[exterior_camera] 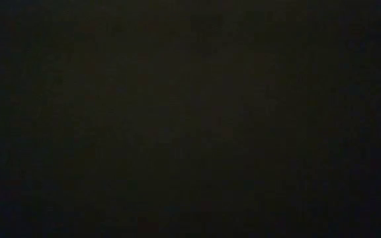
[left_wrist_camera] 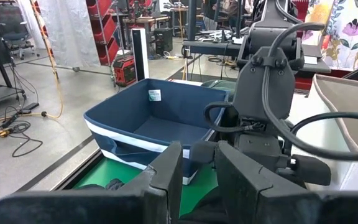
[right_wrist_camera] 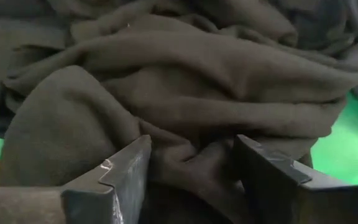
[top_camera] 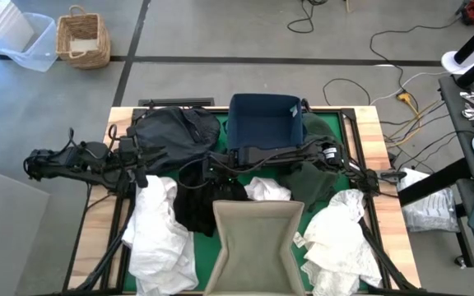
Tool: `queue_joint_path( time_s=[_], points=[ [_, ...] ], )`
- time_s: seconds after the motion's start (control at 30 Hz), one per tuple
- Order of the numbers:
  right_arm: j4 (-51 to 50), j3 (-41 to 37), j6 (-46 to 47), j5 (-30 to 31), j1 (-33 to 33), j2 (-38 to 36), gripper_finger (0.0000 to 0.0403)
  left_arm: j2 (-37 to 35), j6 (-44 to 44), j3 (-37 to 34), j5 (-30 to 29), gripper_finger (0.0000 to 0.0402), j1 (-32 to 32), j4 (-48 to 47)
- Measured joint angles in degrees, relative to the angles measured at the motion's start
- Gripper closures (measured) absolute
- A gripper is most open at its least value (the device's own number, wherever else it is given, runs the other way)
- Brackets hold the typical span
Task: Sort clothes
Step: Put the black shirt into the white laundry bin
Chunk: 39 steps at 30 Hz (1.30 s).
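Overhead, the right gripper [top_camera: 214, 162] is reaching across the table's middle, its fingers sitting just before the navy bin [top_camera: 263, 123] and over the black garment [top_camera: 197, 205], which is lying directly beneath and ahead of the jaws. Off to the jaws' side a charcoal garment [top_camera: 171, 131] is bunching beside the bin, while a dark green garment [top_camera: 315, 177] is lying behind the right arm. White garments [top_camera: 156, 226] are spreading on either side of the beige bin [top_camera: 257, 247], with another white piece [top_camera: 268, 191] lying near the jaws. The left gripper [top_camera: 138, 164] is waiting at the charcoal garment's edge.

Low down, the picture is showing only darkness.

From the left wrist, the left gripper [left_wrist_camera: 199, 171] is keeping its jaws narrowly apart with nothing between them; the navy bin [left_wrist_camera: 160, 124] is standing beyond them, and the right arm [left_wrist_camera: 269, 99] is crossing close in front.

From the right wrist, the right gripper [right_wrist_camera: 191, 168] is holding its jaws spread, with a fold of dark fabric [right_wrist_camera: 173, 87] rising into the gap between them and touching both fingers; whether they are gripping it I cannot tell.
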Motion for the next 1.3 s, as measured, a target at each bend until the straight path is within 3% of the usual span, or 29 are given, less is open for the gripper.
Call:
queue_joint_path(
  time_s=[0.2, 0.5, 1.3],
  points=[
    [0.2, -2.1, 0.1, 0.0, 0.0, 0.0, 0.0238, 0.0, 0.0, 0.0, 0.0, 0.0325, 0.0, 0.0],
    [-0.1, -2.4, -1.2, 0.1, 0.0, 0.0, 0.0384, 0.0, 0.0, 0.0, 0.0, 0.0325, 0.0, 0.0],
    [-4.2, 11.9, -2.4, -0.1, 0.0, -0.2, 0.0393, 0.0, 0.0, 0.0, 0.0, 0.0325, 0.0, 0.0]
  ],
)
